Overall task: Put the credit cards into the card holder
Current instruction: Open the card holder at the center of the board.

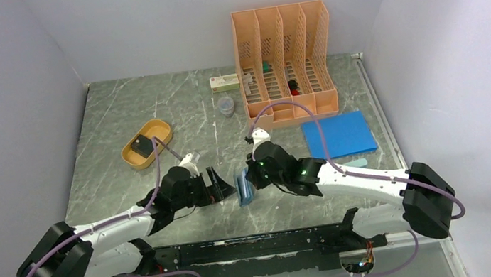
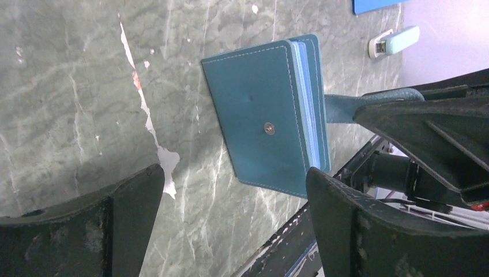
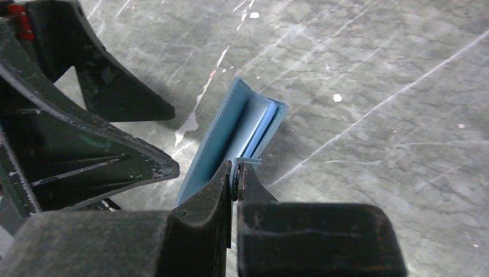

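Observation:
The teal card holder (image 1: 244,187) stands on its edge on the marble table between the two arms. In the left wrist view, the card holder (image 2: 259,124) shows its closed cover with a snap stud. My right gripper (image 1: 251,179) is shut on its snap tab, and the right wrist view shows the right gripper (image 3: 235,167) pinching that tab, with the card holder (image 3: 228,138) just beyond. My left gripper (image 1: 219,186) stands open just left of the holder. The left wrist view shows nothing between the left gripper's (image 2: 233,173) fingers. One dark credit card (image 1: 143,146) lies in the orange oval tray (image 1: 159,130).
An orange file organizer (image 1: 285,61) stands at the back right. A flat blue sheet (image 1: 339,135) lies in front of it. A white box (image 1: 224,82) and a small cup (image 1: 226,106) sit left of the organizer. A pale teal object (image 2: 395,40) lies near the sheet.

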Available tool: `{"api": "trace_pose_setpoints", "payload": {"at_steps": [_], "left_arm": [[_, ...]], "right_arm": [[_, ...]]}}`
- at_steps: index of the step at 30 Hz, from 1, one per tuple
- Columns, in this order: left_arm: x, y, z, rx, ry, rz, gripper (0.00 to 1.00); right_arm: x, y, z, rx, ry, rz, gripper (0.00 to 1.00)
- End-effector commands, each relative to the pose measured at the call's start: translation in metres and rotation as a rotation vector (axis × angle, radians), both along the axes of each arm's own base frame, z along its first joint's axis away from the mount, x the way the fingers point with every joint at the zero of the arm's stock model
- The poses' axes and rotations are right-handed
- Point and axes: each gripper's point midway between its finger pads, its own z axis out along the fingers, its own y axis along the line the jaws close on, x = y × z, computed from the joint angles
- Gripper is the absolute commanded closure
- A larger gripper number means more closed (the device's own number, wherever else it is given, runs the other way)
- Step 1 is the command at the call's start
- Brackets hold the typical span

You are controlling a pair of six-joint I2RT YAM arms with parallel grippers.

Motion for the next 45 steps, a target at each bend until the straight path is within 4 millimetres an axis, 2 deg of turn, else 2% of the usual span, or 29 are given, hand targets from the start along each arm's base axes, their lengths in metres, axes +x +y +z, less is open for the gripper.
{"api": "trace_pose_setpoints", "payload": {"at_steps": [1, 8, 15, 20, 25, 30, 33, 39, 45], "left_arm": [[-0.006, -0.007, 0.009, -0.077, 0.001, -0.025, 0.03], [-0.005, -0.006, 0.012, -0.086, -0.015, -0.019, 0.04], [-0.002, 0.005, 0.020, -0.079, -0.049, 0.035, 0.03], [-0.001, 0.006, 0.011, -0.036, -0.041, 0.027, 0.05], [0.001, 0.006, -0.002, 0.006, -0.022, 0.024, 0.07], [0.005, 0.010, -0.017, 0.087, -0.008, 0.026, 0.13], [0.007, 0.017, -0.028, 0.143, 0.003, 0.039, 0.19], [0.010, 0.032, -0.044, 0.247, 0.007, 0.067, 0.28], [0.021, 0.031, -0.046, 0.301, -0.015, 0.064, 0.42]], "right_arm": [[-0.008, 0.017, 0.003, 0.065, 0.025, 0.020, 1.00], [-0.018, 0.025, 0.000, 0.100, 0.055, 0.032, 1.00], [-0.018, 0.030, 0.016, 0.142, 0.039, 0.039, 1.00], [-0.020, 0.033, 0.015, 0.149, 0.047, 0.046, 1.00], [-0.024, 0.040, 0.022, 0.200, 0.055, 0.071, 1.00], [-0.026, 0.045, 0.027, 0.235, 0.065, 0.079, 1.00], [-0.023, 0.040, 0.022, 0.215, 0.066, 0.048, 1.00], [-0.019, 0.014, 0.003, 0.179, 0.082, -0.087, 1.00], [-0.028, 0.002, 0.005, 0.276, 0.096, -0.169, 1.00]]}}
